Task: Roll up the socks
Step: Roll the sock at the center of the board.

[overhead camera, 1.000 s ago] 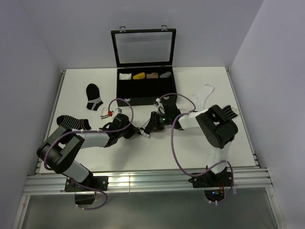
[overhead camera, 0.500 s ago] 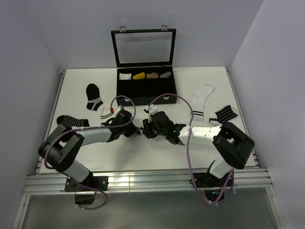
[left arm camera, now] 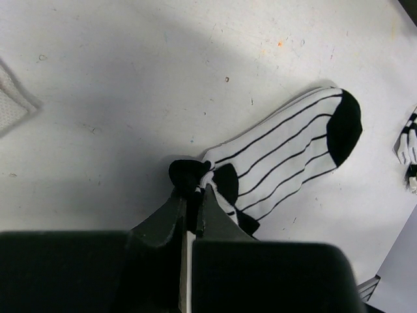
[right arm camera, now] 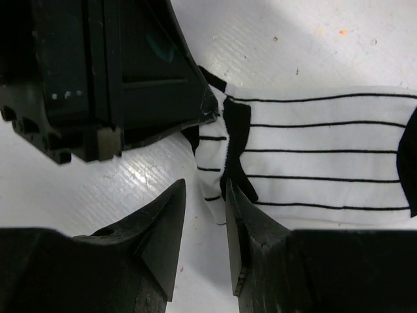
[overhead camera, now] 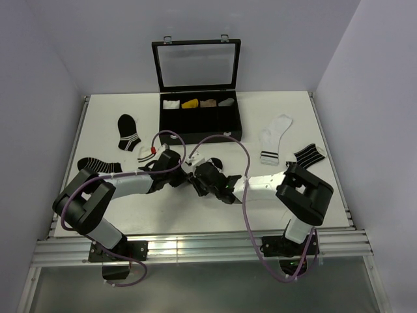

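The white sock with thin black lines and a black toe lies flat on the table. My left gripper is shut on its bunched black cuff end. In the right wrist view the same sock lies to the right. My right gripper is open, with its tips at the sock's cuff edge, just below the left gripper. In the top view both grippers meet at table centre, left and right, and hide most of this sock. The plain white sock with a black-banded cuff lies at the right.
An open black box with rolled socks in its compartments stands at the back. Black socks with white stripes lie at the left, the front left and the right. A cable loops over the table's middle.
My right arm has turned its gripper, keeping it close to the left gripper. The left gripper has barely moved.
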{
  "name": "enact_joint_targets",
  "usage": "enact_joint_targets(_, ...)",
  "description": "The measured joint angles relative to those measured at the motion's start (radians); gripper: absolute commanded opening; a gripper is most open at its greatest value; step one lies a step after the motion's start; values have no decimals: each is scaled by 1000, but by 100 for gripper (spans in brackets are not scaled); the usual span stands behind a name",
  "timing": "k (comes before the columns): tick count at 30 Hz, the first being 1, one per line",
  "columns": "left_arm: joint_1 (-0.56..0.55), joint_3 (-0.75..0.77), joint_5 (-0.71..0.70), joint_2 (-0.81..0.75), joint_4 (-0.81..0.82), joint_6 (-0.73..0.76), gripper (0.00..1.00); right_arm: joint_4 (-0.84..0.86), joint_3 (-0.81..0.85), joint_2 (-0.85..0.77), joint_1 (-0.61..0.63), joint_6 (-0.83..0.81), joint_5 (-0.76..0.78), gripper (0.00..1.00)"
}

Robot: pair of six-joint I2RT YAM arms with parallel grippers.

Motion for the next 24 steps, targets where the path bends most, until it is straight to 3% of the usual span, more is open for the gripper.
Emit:
enact_joint_targets(12, 14, 0, 8, 1, 0, -6, 0, -48, 95, 100, 19, -1, 92, 41)
enact_joint_targets(15, 19, 0, 5, 1, 2, -10, 0, -71, 123, 125, 20, 7, 115, 29)
enact_joint_targets(17, 27, -1, 4, 1, 3, -21, 1, -86, 142, 137, 24, 13, 130, 14)
enact_joint_targets(20, 31, -8, 0, -4, 14, -31, 10, -98, 158, 147, 28, 28, 153, 0)
enact_joint_targets(23, 26, -39, -10, -32, 27, -40, 32, -97, 158, 147, 25, 35, 156, 0)
enact_joint_targets(24, 22, -51, -15, -45, 31, -47, 50, -97, 158, 147, 23, 37, 152, 0)
